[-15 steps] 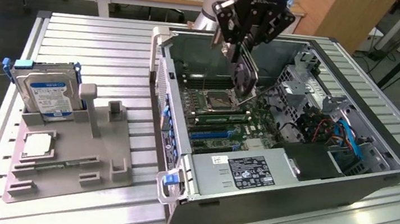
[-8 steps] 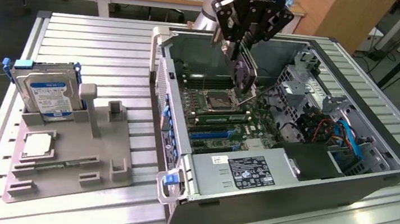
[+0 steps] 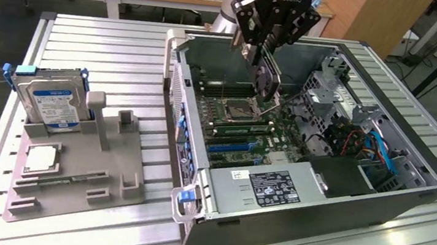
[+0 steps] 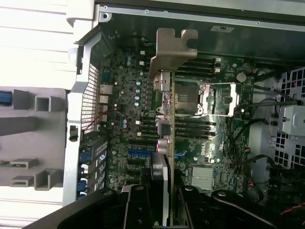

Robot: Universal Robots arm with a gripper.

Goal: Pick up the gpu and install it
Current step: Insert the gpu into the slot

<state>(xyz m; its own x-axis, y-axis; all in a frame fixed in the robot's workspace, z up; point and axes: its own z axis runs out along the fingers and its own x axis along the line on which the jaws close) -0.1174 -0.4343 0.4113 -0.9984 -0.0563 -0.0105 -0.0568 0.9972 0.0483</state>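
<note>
While jaws clamp it — gpu (image 3: 267, 82) hangs.

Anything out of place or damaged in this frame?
Nothing stands out. The hand holds the gpu edge-on over the motherboard in the open case, not yet seated. The hard drive stands upright in its grey holder beside the case. No damage shows.
</note>
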